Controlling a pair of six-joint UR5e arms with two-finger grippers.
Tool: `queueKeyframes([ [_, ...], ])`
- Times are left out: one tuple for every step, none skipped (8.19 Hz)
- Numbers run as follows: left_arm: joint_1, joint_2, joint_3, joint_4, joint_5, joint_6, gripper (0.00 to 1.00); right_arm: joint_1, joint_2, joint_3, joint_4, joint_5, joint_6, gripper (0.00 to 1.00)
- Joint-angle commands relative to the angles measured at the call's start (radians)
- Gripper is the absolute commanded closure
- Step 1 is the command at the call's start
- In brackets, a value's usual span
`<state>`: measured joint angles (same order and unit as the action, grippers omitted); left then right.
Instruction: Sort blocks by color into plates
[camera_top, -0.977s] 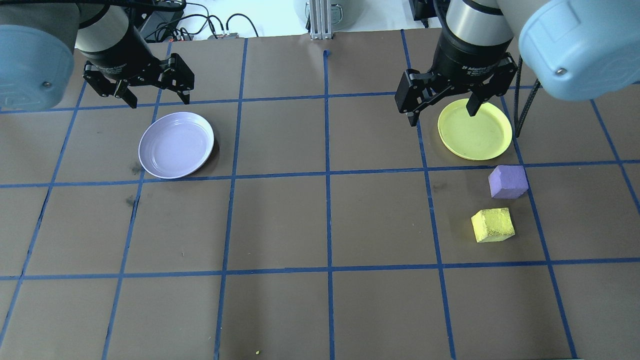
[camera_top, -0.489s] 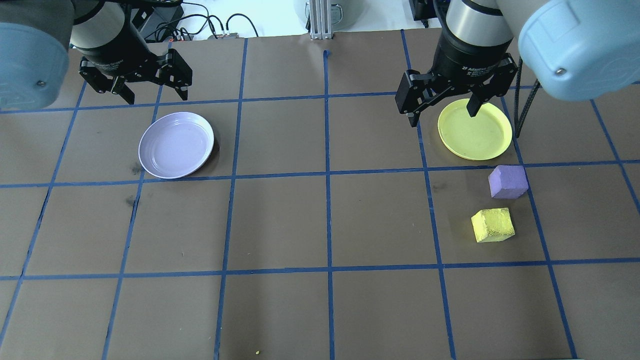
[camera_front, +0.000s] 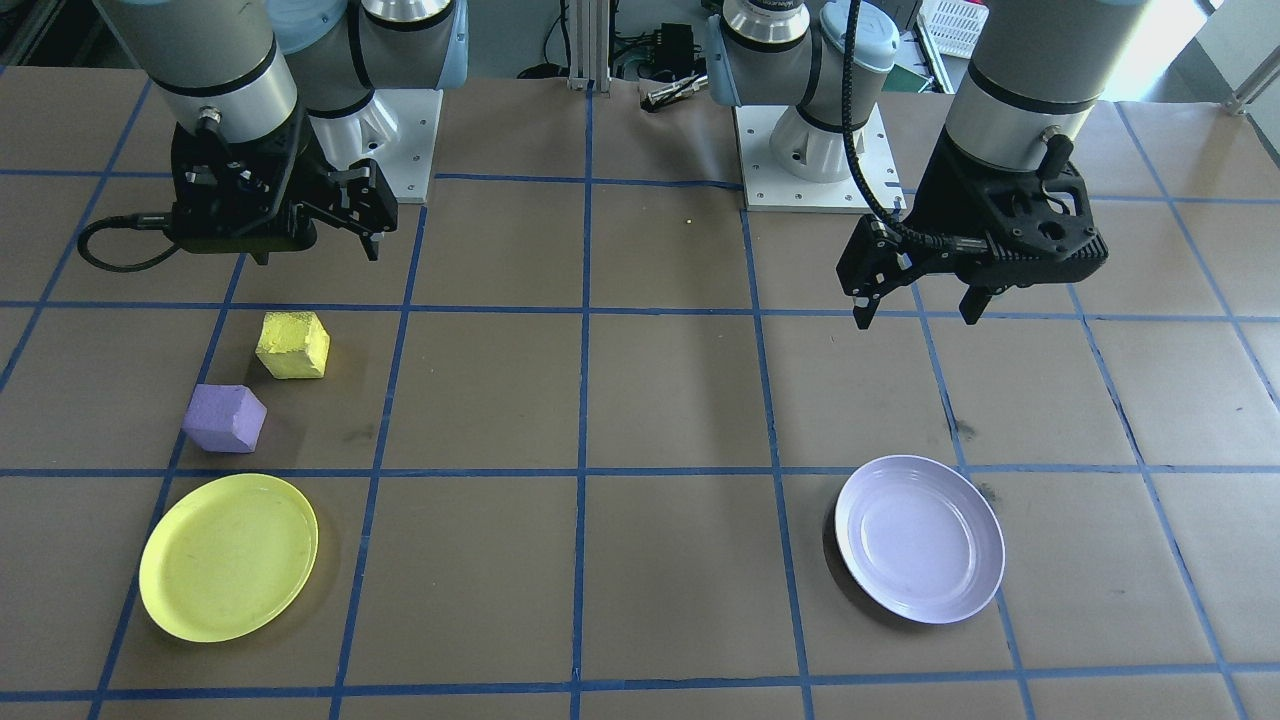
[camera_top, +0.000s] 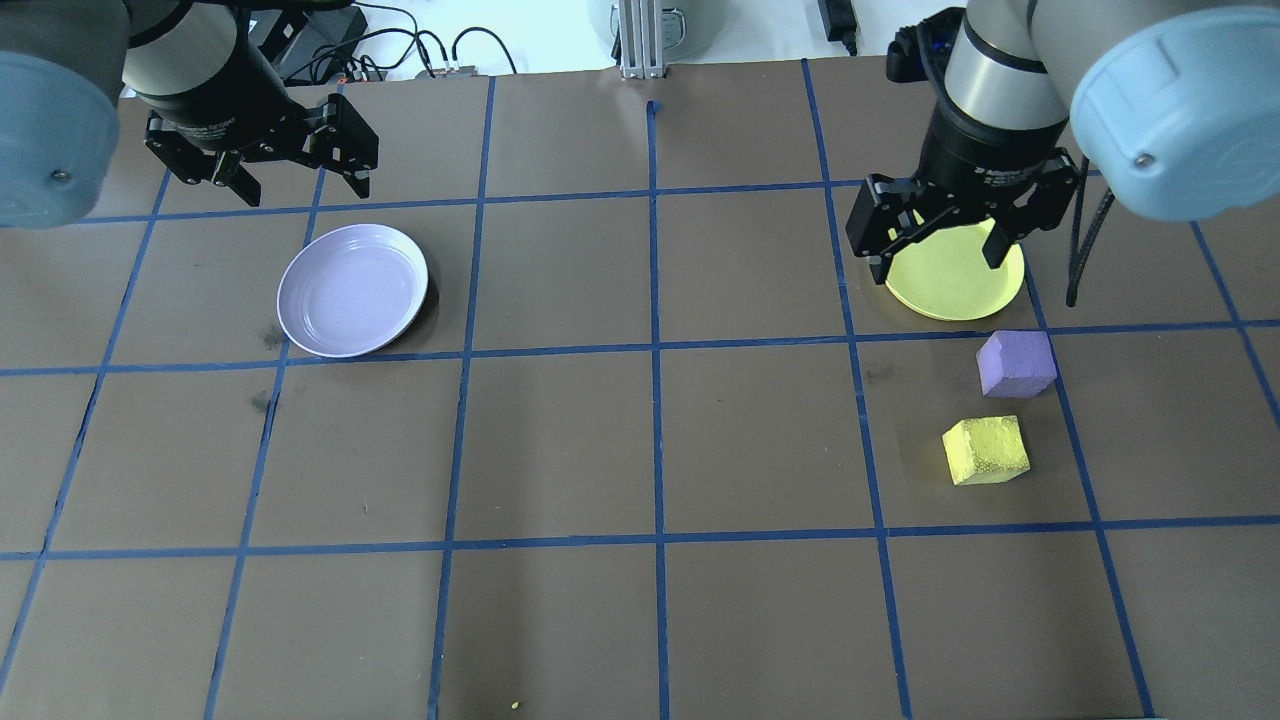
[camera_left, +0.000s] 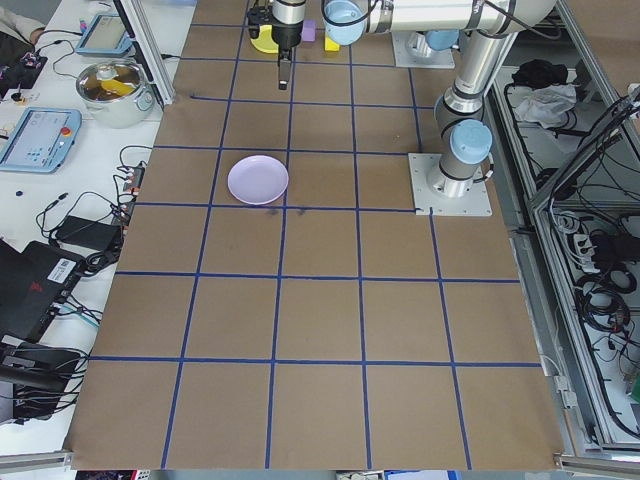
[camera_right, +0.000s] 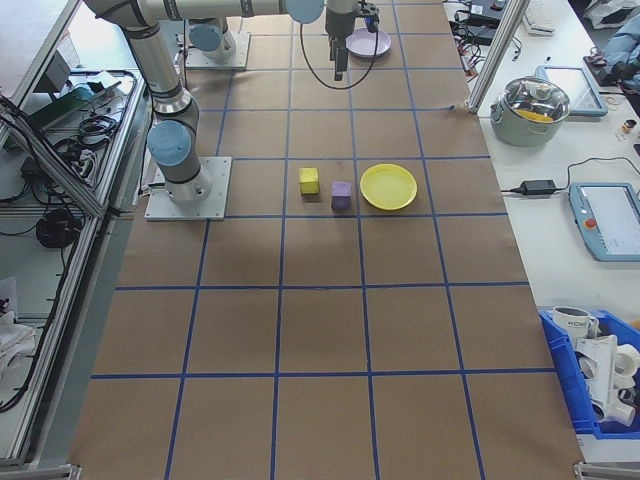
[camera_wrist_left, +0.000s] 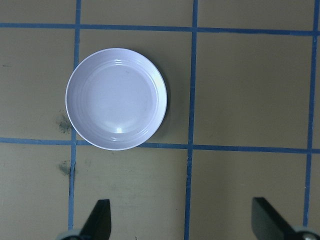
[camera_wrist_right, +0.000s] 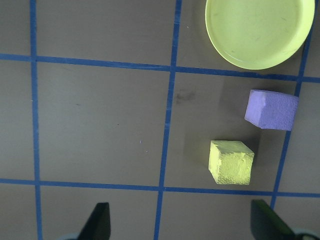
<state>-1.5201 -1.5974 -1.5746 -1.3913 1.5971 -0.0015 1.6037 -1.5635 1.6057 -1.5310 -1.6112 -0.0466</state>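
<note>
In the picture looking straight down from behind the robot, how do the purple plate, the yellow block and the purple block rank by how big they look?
1. The purple plate, clearly the largest.
2 and 3. The yellow block and the purple block look about alike in size; I would not rank one over the other.

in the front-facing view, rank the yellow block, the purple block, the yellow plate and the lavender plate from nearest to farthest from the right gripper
From the right gripper:
1. Yellow block, just below it in that view.
2. Purple block, farther down, slightly left.
3. Yellow plate, beyond the purple block, near the view's lower left.
4. Lavender plate, across the table on the left arm's side.
</note>
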Motion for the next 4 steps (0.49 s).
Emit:
queueKeyframes([
  [0.000,-0.001,-0.001,0.000,-0.002,0.000,0.00,-0.121,-0.024,0.153,-0.033,-0.061,-0.083,0.00],
  [0.000,0.004,-0.004,0.000,-0.002,0.000,0.00,-0.161,-0.023,0.225,-0.084,-0.053,-0.094,0.00],
  [0.000,0.001,-0.004,0.000,-0.002,0.000,0.00,-0.218,-0.012,0.317,-0.160,-0.053,-0.176,0.00],
  [0.000,0.001,-0.005,0.000,0.000,0.000,0.00,-0.272,-0.010,0.394,-0.207,-0.041,-0.214,0.00],
])
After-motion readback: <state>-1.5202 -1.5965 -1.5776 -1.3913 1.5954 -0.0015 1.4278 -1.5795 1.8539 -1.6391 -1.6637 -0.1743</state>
